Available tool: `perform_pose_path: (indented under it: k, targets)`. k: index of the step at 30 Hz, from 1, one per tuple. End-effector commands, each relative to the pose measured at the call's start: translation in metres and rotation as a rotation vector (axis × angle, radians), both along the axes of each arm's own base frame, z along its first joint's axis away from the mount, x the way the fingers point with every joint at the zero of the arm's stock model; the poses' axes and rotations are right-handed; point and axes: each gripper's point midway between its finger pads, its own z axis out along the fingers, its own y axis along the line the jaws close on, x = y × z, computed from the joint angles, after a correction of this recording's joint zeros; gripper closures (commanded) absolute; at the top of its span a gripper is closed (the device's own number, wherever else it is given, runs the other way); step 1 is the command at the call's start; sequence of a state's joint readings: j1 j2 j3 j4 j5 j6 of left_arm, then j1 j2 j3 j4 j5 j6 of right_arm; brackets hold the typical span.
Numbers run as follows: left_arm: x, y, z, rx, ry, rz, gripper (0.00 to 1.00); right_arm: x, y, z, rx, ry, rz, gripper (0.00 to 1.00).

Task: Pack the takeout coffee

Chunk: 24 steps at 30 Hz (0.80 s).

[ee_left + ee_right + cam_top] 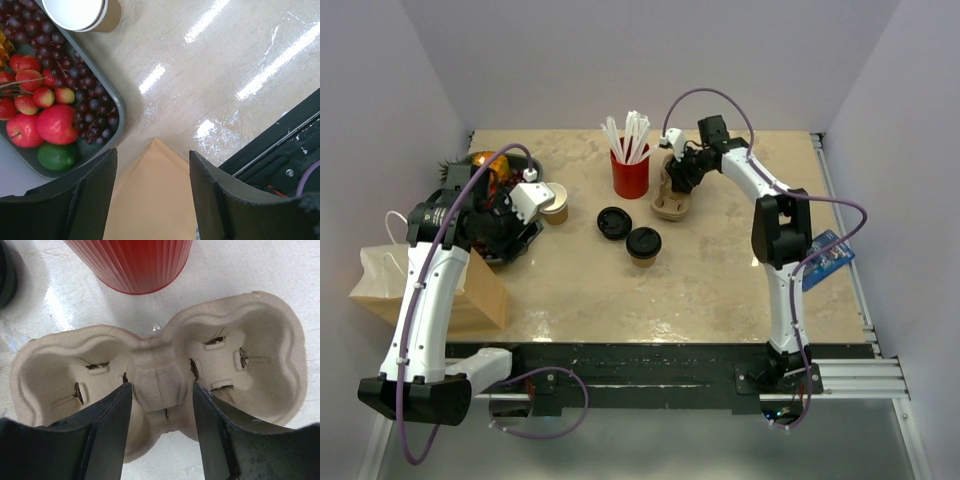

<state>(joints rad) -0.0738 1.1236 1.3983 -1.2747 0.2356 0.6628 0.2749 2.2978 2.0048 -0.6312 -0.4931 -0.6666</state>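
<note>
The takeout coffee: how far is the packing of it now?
Done: nothing yet; the lidded takeout coffee stands on the table, outside the empty cup carrier. In hand: the right end effector straddles the carrier's centre ridge, jaws open. Still to do: seat the coffee in a well; the left end effector hangs open over the paper bag.

Takeout coffee [643, 245]: short tan cup, black lid on, seemingly upright, mid table [720, 285].
</note>
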Motion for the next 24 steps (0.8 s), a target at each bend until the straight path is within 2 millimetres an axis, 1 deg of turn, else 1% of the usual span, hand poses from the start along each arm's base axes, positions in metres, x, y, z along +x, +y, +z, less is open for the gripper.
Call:
perform_pose_path:
  k: [1,8,14,18,19,20,21,22,24]
  targets:
    - [-0.001,-0.001,0.001,-0.021,0.001,0.018,0.36,0.008,0.008,0.018,0.029,-0.048,0.025,0.46]
    - [0.0,-0.002,-0.001,-0.022,0.005,0.017,0.36,0.008,0.012,0.031,0.052,-0.077,0.038,0.52]
    - [0.001,-0.002,-0.005,-0.023,0.015,0.016,0.37,0.009,0.015,0.039,0.064,-0.094,0.051,0.61]
    - [0.003,-0.002,-0.006,-0.023,0.015,0.01,0.37,0.01,0.014,0.051,0.073,-0.128,0.048,0.64]
    - [0.003,-0.003,-0.007,-0.024,0.017,0.01,0.37,0.013,0.015,0.065,0.082,-0.168,0.045,0.64]
    - [0.003,-0.003,-0.008,-0.024,0.019,0.008,0.37,0.013,0.012,0.064,0.079,-0.175,0.032,0.64]
    - [0.004,-0.003,-0.008,-0.026,0.019,0.005,0.37,0.014,0.012,0.069,0.092,-0.182,0.012,0.64]
    - [0.004,-0.004,-0.008,-0.029,0.016,0.003,0.37,0.017,0.014,0.079,0.112,-0.212,0.0,0.64]
    - [0.005,-0.006,-0.01,-0.034,0.024,-0.004,0.37,0.016,0.016,0.084,0.159,-0.174,-0.032,0.64]
